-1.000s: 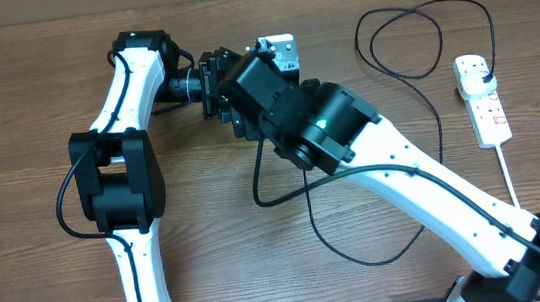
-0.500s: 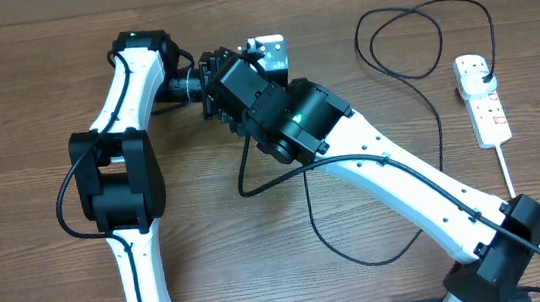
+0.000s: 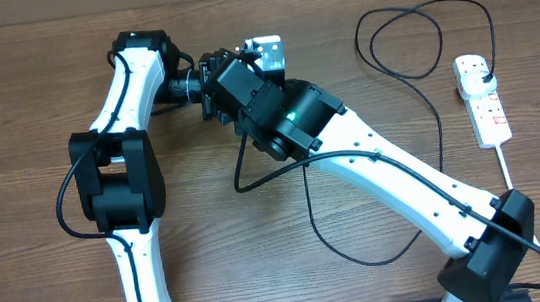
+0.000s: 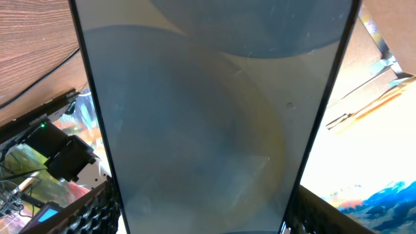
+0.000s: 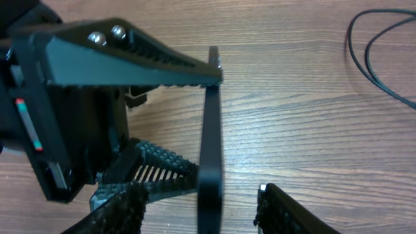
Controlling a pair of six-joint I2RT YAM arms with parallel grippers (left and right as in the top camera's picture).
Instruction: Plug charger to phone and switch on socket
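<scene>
Phone (image 3: 265, 53) is held up above the table (image 3: 28, 146), at about 12 o'clock from the middle of the overhead view. In the left wrist view its grey glass with a thin dark edge fills a bit over half of the picture.

The left gripper (image 4: 207, 216) pinches the phone. Its ridged pads show at the two lower corners of that view, tight against the long sides of the glass. In the right wrist view the phone is a thin dark bar seen from the edge. One black finger (image 5: 130, 62) of the left gripper reaches over its 12 o'clock end, and another (image 5: 159, 172) meets it lower, from 9 o'clock.

The right gripper (image 5: 205, 211) is about half open and closing. Its two fingers stand on either side of the phone's edge and do not touch it.

The power strip (image 3: 488, 113) lies at about 3 o'clock on the table, well apart from the phone. The white plug (image 3: 483, 72) sits in its 12 o'clock end. Whether a red switch is pressed is too small to tell.

From the plug the charger cable (image 3: 440, 143) makes a loop at about 2 o'clock. It then runs down to 5 o'clock, bends back toward the middle and goes up under the right arm (image 3: 393, 173). The connector tip is hidden there, so I cannot tell where it ends or if it touches the phone.
</scene>
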